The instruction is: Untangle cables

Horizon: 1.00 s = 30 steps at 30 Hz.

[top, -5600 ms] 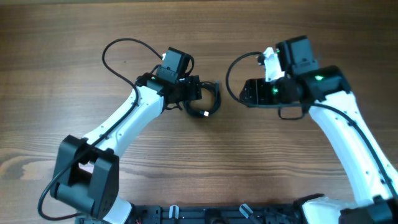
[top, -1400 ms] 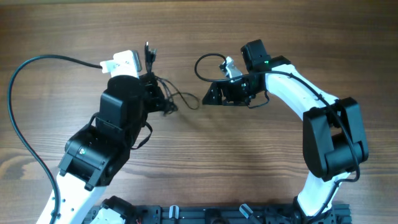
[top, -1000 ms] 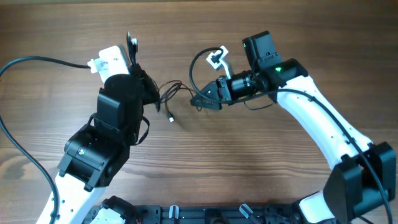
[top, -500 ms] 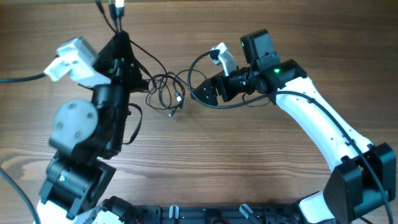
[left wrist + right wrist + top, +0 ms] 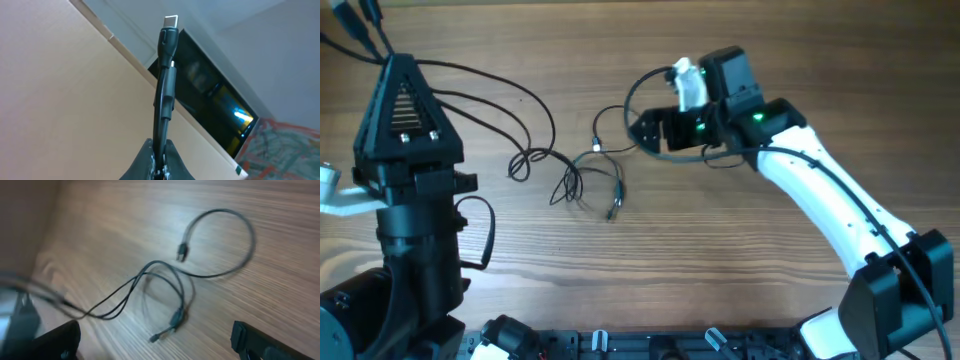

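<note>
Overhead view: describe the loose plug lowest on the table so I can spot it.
On the wooden table, look left of the right pincer to the cable loops. The plug lies at their bottom tip, below every other cord end.

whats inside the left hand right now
A thin black cable is pinched in the left hand, its silver-tipped plug sticking up past the fingers. The stretch between the fingers is covered, so whether a second cord is clamped there cannot be told.
</note>
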Available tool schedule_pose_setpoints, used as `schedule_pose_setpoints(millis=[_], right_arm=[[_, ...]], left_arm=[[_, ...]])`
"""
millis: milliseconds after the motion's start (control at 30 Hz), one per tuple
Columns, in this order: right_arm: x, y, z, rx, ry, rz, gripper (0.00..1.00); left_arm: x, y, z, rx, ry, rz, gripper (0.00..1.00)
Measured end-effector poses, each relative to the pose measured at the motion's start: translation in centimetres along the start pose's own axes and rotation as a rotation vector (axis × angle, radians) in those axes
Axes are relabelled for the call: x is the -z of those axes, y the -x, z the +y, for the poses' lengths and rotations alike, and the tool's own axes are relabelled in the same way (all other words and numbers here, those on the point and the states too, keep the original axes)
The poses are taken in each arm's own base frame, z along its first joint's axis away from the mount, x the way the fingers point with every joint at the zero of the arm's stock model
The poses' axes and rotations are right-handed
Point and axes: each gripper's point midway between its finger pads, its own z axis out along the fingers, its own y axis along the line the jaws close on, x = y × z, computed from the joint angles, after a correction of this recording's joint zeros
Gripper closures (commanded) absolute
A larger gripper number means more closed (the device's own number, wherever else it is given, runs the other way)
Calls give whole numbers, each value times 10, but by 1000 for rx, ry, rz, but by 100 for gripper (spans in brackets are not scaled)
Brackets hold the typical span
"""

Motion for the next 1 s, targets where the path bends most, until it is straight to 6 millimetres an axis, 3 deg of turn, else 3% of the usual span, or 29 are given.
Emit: schedule_pose_setpoints(millis=[100, 233, 300, 367, 433, 500, 600, 700, 1000], right_arm=[[-16, -16, 17, 155, 30, 55, 1], [-28, -36, 5, 314, -18, 136, 5], [-30, -42, 8, 358, 0, 157, 7], [-32, -47, 26, 418, 81, 166, 6], [-40, -47, 58, 511, 179, 133, 1], [-45, -47, 81, 581, 236, 101, 0], [-55, -50, 132, 739, 336, 26, 0], [-60, -54, 164, 822, 383, -25, 0], [-63, -35, 186, 852, 374, -146, 1]], left_arm=[[2, 6, -3, 8, -11, -17, 96], [6, 7, -1, -8, -3, -6, 96], [6, 1, 2, -30, 10, 16, 96], [6, -1, 4, -53, 20, 26, 96], [6, -2, 5, -71, 24, 27, 96], [6, -2, 5, -89, 24, 27, 96], [6, -1, 6, -128, 27, 25, 96], [6, -1, 7, -149, 31, 24, 96], [6, 1, 6, -153, 27, 17, 96]])
